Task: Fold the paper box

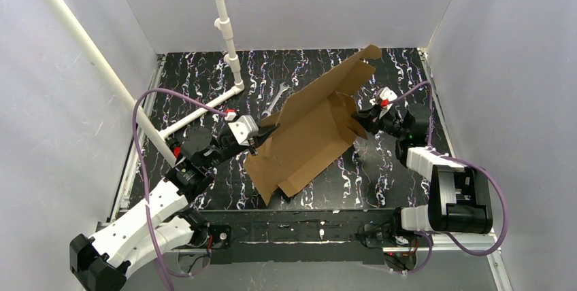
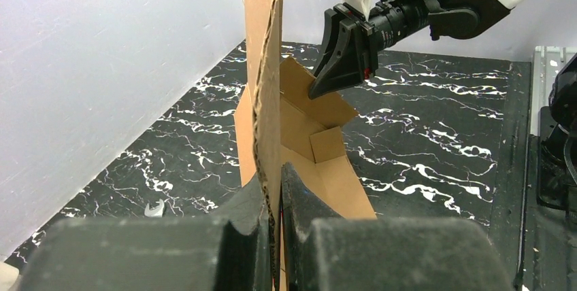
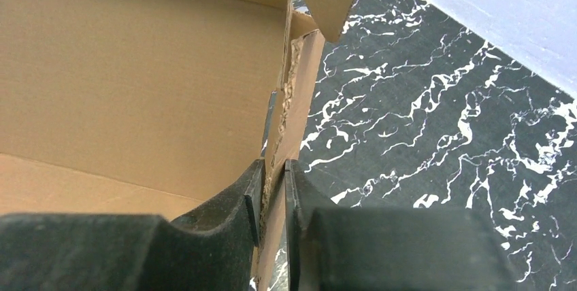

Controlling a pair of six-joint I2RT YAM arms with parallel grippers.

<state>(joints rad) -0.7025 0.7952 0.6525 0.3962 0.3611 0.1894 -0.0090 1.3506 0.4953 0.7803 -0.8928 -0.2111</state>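
1 wrench on black marbled table

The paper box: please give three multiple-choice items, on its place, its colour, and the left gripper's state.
1. Where is the box? A. between left gripper and right gripper; B. left of both; C. right of both.
2. Its colour? A. white; B. blue; C. brown.
3. The left gripper is: A. wide open; B. shut on a box edge; C. unseen.
Key: 1 A, top view shows one gripper at each side; 2 C, brown cardboard in every view; 3 B, its fingers press the edge.
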